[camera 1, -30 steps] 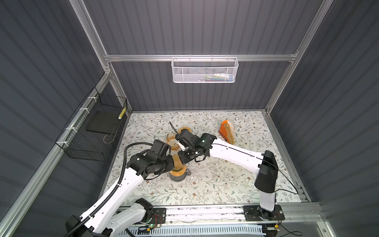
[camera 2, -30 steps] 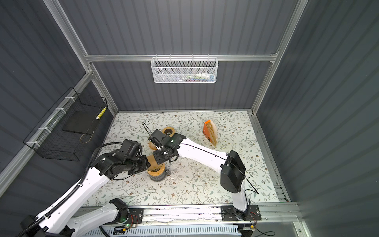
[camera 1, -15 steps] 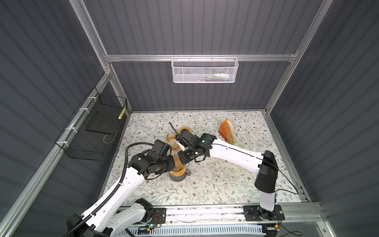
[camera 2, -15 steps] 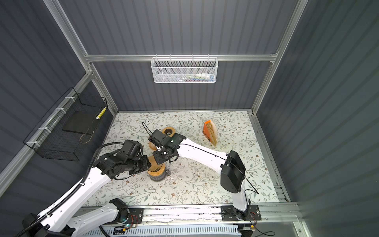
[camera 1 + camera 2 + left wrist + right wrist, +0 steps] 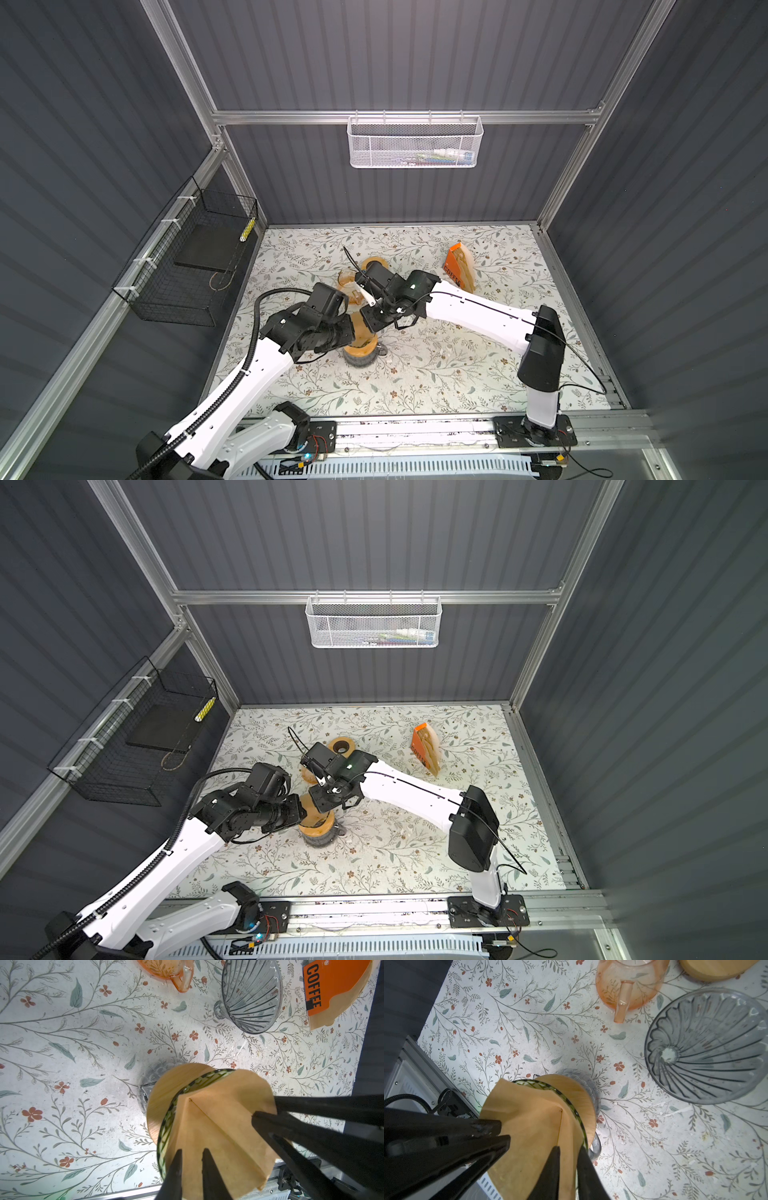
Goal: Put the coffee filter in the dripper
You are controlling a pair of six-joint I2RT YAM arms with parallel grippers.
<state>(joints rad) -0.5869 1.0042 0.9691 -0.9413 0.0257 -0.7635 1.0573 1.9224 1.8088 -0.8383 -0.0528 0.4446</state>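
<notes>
Coffee filter [image 5: 218, 1126] sits opened as a cone inside the green dripper [image 5: 168, 1124], with an arm at each opposite edge, likely to spread the paper against the glass. Left gripper [image 5: 192, 1156] stands slightly open at the paper's rim. The right gripper [image 5: 568, 1152] straddles paper and rim with its jaws slightly apart (gripping or loose, I cannot tell). Beyond both jaws lies a spare grey dripper [image 5: 251, 995], and farther off the orange filter pack [image 5: 336, 985].

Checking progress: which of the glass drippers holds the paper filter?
The green-rimmed dripper on the wooden collar; the brown coffee filter sits in it. The grey ribbed dripper and the pink glass cup are empty.
</notes>
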